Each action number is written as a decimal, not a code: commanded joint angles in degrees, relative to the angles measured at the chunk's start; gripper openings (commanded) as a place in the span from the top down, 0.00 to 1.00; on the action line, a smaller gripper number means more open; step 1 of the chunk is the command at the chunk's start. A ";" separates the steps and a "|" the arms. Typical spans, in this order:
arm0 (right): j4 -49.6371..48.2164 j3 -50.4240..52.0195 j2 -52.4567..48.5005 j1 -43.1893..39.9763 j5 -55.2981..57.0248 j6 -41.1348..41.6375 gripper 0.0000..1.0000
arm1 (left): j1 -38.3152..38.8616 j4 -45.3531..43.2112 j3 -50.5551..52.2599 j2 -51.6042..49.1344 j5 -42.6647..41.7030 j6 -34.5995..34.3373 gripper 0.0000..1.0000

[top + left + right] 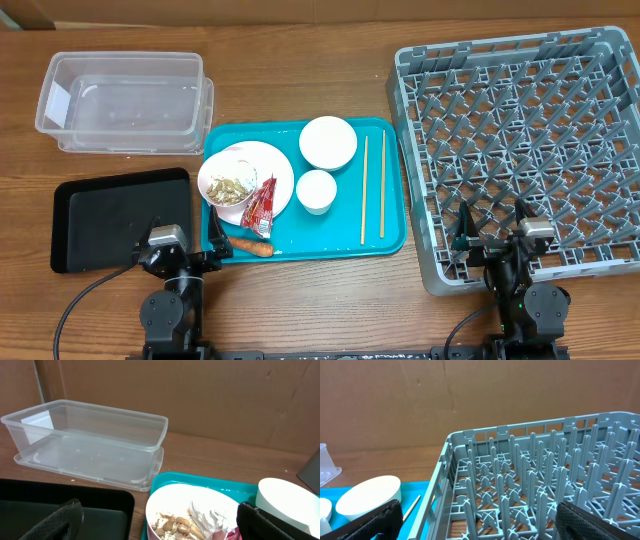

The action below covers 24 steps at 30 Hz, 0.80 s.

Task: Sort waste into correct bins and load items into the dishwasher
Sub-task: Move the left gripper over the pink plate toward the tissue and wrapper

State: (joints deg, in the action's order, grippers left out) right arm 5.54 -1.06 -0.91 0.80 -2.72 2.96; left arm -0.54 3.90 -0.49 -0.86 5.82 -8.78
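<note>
Left gripper (183, 238), jaws apart, beside black tray (100, 215)

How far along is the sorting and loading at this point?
Nothing looks done: the clear tub, black tray and dish rack hold nothing. Nothing in hand: left gripper and right gripper are open, empty. Left to do, all on the teal tray: wrapper, tissue, food scraps, carrot, plate, bowl, cup, chopsticks.

Left pincer (183, 225), right pincer (491, 218): both open.
</note>
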 commanded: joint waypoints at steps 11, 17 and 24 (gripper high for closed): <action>-0.48 0.35 0.39 0.22 0.11 -0.15 0.00 | -0.52 -0.09 0.20 0.50 0.13 1.03 0.00; -0.48 0.35 0.42 0.22 0.11 -0.15 0.00 | -0.52 -0.09 0.20 0.50 0.13 1.03 0.00; -0.59 0.26 0.39 0.22 0.33 2.23 0.00 | -0.52 -0.07 0.07 0.50 0.13 0.96 0.00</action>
State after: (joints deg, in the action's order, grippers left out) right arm 5.52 -1.06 -0.91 0.80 -2.72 3.09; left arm -0.54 3.88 -0.49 -0.86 5.82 -8.78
